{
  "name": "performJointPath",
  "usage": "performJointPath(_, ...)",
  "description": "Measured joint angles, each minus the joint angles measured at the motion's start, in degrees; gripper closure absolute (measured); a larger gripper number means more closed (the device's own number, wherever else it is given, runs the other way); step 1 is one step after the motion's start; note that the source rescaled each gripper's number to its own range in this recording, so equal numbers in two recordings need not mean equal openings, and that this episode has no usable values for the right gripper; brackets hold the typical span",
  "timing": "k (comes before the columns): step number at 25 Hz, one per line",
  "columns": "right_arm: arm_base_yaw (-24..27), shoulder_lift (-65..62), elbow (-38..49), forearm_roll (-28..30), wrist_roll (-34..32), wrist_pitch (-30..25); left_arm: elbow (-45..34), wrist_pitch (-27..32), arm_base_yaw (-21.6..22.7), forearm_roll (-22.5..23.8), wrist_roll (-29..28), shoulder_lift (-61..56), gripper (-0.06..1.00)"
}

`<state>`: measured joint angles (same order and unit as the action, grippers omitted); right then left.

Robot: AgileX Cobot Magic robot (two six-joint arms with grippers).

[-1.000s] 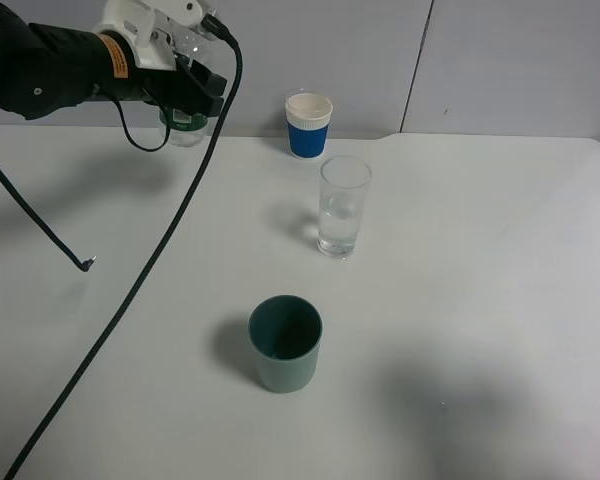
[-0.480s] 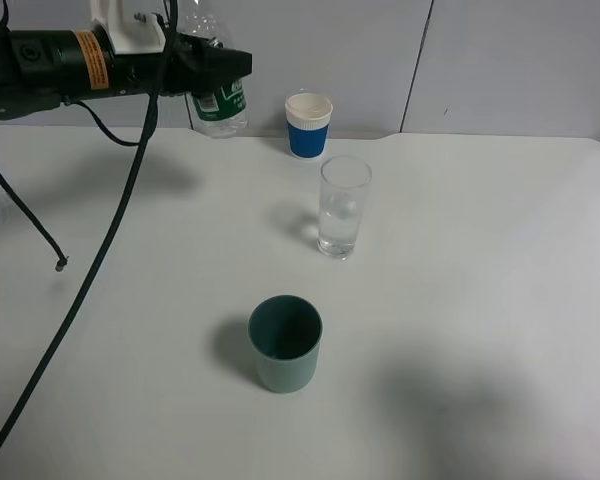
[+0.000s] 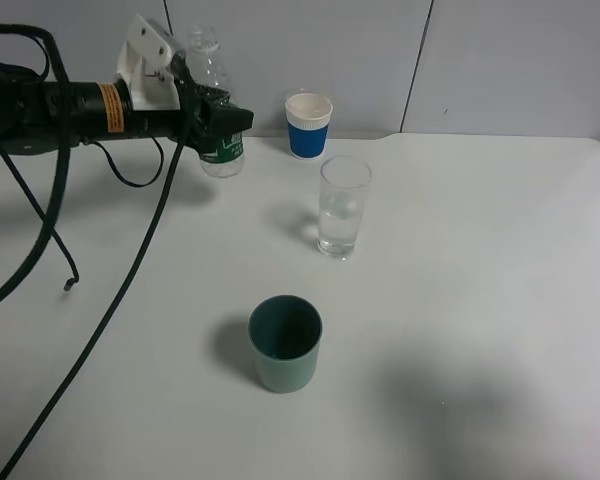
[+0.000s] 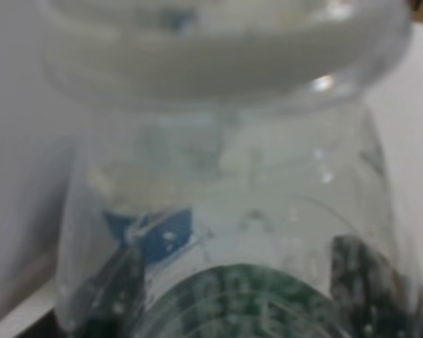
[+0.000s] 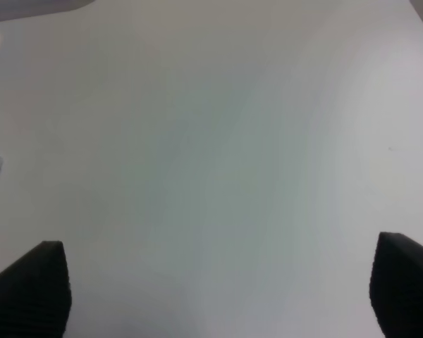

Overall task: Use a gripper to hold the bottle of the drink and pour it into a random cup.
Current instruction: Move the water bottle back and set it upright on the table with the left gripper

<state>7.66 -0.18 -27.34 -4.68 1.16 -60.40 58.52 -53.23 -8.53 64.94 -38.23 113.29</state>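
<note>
Two black fingers of the left gripper (image 3: 218, 125) are clamping the bottle of the drink (image 3: 212, 100) at its green label, upright, at about ten o'clock from the tall clear glass (image 3: 341, 206). Light, thin-walled and uncapped, it is probably crushing easily; mid-body looks the safest hold. The right gripper (image 5: 218, 285) is hanging parted over bare table (image 5: 218, 141).

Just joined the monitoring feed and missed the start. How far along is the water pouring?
Done, apparently: the clear glass already holds some water. In hand: the left pincer grips the bottle upright near the table's back edge, beside the blue paper cup. Left: probably setting the bottle down and letting go. The right pincer is open over bare table, holding nothing.
</note>
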Motion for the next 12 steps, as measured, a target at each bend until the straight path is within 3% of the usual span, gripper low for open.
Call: performJointPath(12, 0.0, 0.0, 0.0, 0.0, 0.0, 0.0, 0.05, -3.96, 1.57, -9.4, 13.24, 7.89, 0.92)
